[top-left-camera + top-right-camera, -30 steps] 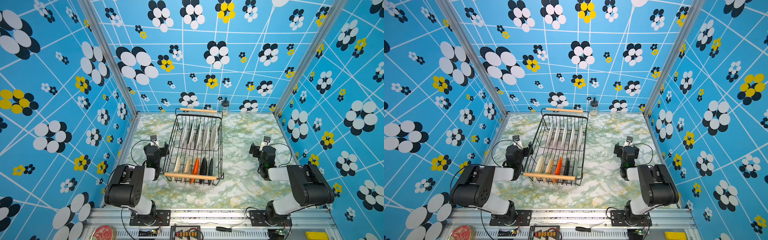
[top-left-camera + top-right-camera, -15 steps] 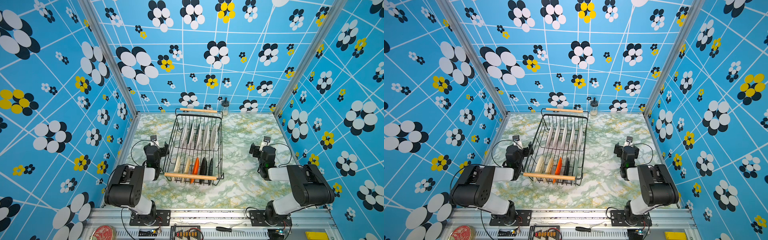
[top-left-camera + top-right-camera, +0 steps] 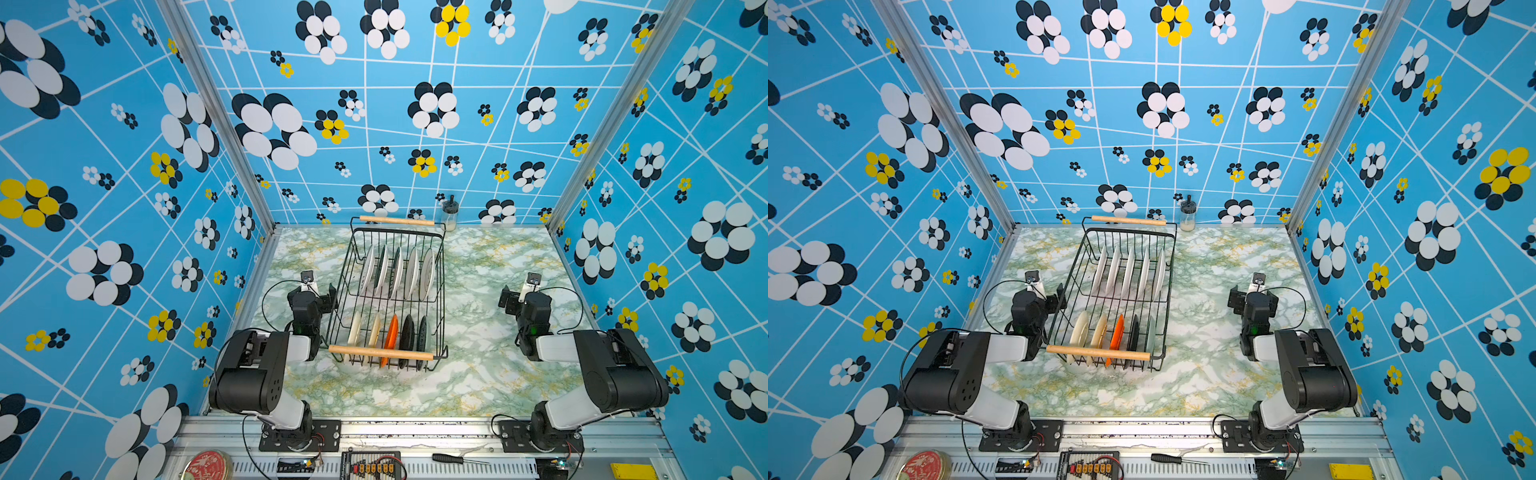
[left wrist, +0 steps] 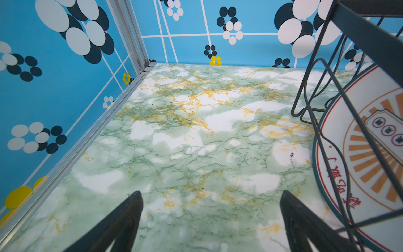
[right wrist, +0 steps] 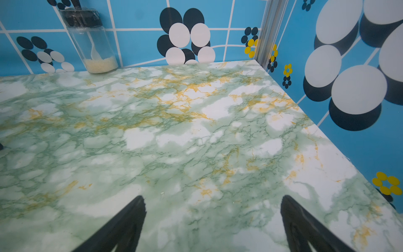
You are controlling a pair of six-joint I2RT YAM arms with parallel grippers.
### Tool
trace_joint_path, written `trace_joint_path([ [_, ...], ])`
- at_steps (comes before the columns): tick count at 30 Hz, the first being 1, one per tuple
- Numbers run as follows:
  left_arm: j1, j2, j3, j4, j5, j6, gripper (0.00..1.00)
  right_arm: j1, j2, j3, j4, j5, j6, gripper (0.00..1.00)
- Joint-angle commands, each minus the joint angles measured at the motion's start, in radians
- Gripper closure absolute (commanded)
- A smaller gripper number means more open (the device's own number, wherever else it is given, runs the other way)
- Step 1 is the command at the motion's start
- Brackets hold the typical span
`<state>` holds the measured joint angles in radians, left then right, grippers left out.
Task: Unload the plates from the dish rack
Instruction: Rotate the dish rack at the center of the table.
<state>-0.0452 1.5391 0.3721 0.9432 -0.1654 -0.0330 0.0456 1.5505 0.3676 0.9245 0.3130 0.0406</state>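
Note:
The dish rack (image 3: 380, 353) (image 3: 1098, 353), black wire with two wooden handles, stands mid-table in both top views. Several large white plates (image 3: 397, 272) (image 3: 1129, 274) stand on edge in its far row. Small cream, orange (image 3: 390, 334) (image 3: 1117, 332) and black plates fill the near row. My left gripper (image 3: 311, 291) (image 3: 1038, 293) is held above the table beside the rack's left wall, open and empty. In the left wrist view the gripper (image 4: 210, 193) spans bare table, with the rack's wire (image 4: 370, 32) and an emblem-centred plate (image 4: 370, 139) close by. My right gripper (image 3: 525, 293) (image 3: 1254, 293) (image 5: 213, 196) is open over bare table, well right of the rack.
A small glass jar (image 3: 449, 214) (image 5: 89, 41) stands by the back wall, next to the rack's far handle. Patterned blue walls close in the table on three sides. A red tin (image 3: 208, 465), a screwdriver (image 3: 453, 458) and a yellow block (image 3: 631, 471) lie on the front rail.

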Motion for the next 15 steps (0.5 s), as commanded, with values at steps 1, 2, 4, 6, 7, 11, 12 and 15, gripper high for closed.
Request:
trace_joint_path([
  [1, 0.001, 0.009, -0.007, 0.009, -0.015, 0.002, 0.01, 0.007, 0.002, 0.004, 0.014, 0.017, 0.010, 0.01],
  [2, 0.000, 0.008, -0.008, 0.009, -0.016, 0.002, 0.01, 0.007, 0.002, 0.004, 0.014, 0.017, 0.010, 0.01],
  [4, 0.000, 0.008, -0.009, 0.010, -0.016, 0.002, 0.01, 0.007, 0.000, 0.001, 0.016, 0.015, 0.009, 0.01],
  [6, -0.004, 0.007, -0.007, 0.011, -0.019, 0.007, 0.01, 0.007, 0.000, 0.002, 0.015, 0.003, 0.005, 0.01],
  [7, -0.009, 0.004, 0.000, -0.008, -0.017, 0.013, 0.01, 0.006, -0.001, 0.004, 0.012, -0.005, 0.001, 0.01],
  [11, -0.015, -0.014, 0.009, -0.032, -0.034, 0.018, 0.01, 0.007, -0.039, 0.024, -0.051, -0.026, -0.005, 0.01],
  [12, -0.017, -0.027, 0.013, -0.055, -0.036, 0.016, 0.01, 0.007, -0.057, 0.031, -0.083, -0.032, -0.007, 0.01],
  [15, -0.019, -0.092, 0.062, -0.204, -0.055, 0.012, 0.01, 0.007, -0.133, 0.055, -0.187, -0.031, -0.008, 0.01],
])
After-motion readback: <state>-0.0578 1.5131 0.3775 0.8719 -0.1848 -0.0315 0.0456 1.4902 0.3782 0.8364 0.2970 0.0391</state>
